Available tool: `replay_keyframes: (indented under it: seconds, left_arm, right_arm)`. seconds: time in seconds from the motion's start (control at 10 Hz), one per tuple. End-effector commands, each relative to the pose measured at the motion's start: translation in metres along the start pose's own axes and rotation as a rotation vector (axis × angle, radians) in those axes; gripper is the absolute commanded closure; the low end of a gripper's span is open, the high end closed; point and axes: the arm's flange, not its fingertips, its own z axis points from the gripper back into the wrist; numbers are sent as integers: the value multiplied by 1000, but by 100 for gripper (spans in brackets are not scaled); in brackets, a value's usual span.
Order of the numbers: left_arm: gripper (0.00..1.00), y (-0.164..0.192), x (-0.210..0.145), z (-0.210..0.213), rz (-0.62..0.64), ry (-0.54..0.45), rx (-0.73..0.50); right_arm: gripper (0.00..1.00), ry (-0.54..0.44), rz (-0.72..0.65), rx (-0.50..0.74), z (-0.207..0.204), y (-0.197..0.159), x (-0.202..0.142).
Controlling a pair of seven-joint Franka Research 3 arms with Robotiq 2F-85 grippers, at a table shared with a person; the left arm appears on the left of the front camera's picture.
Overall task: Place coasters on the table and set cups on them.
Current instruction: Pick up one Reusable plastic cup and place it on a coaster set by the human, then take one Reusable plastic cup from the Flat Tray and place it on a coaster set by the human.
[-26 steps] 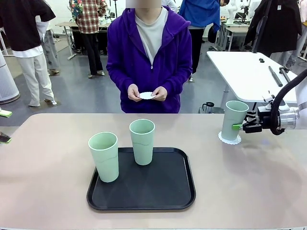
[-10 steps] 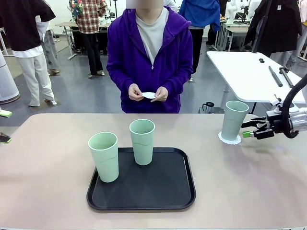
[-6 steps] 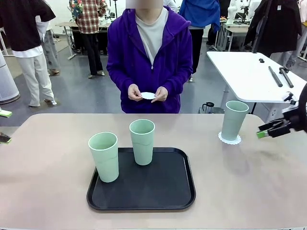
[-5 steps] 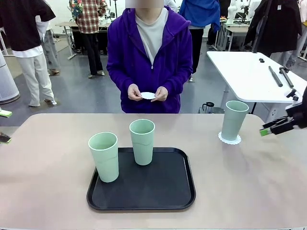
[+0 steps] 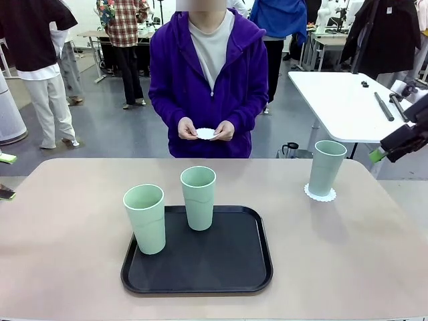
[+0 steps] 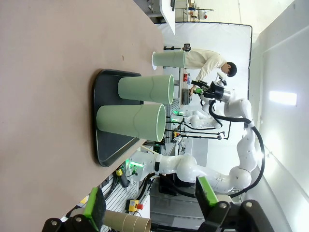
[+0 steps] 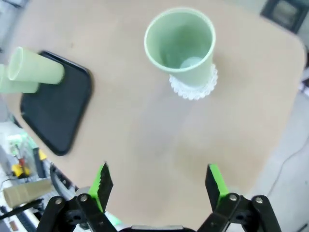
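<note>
Standing upright on the tray [image 5: 224,257], 2 cups [image 5: 198,198] lie well left of the right gripper [image 7: 157,180], which gapes empty like the left gripper [image 6: 149,200].

Near the middle of the table [image 5: 60,267], a tray [image 5: 224,262] bears two cups, the left cup [image 5: 145,218] nearer than the right cup [image 5: 198,197]. Far right, a third cup [image 5: 326,167] stands on a coaster [image 5: 320,195]. Beyond, a person [image 5: 207,73] holds another coaster [image 5: 205,133].

Three cups [image 5: 144,219] [image 5: 198,198] [image 5: 327,167], two coasters [image 5: 320,194] [image 5: 206,133], one tray [image 5: 224,261]
</note>
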Motion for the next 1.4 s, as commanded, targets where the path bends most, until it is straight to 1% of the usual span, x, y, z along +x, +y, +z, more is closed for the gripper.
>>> replay_keyframes:
  seconds: [0.0,0.1,0.3,0.4,1.3]
  left_arm:
    - [0,-1,-1,2,-7,-2,-12]
    - [0,-1,-1,2,-7,-2,-12]
    - [0,-1,-1,2,-7,-2,-12]
    - [0,-1,-1,2,-7,-2,-12]
    - [0,-1,-1,2,-7,-2,-12]
  right_arm:
    - [0,80,-40,-56,19,32,14]
    - [0,121,-53,-99,24,48,19]
    - [0,160,-67,-84,29,73,32]
    - [0,97,-47,-95,26,53,20]
    - [0,97,-47,-95,26,53,20]
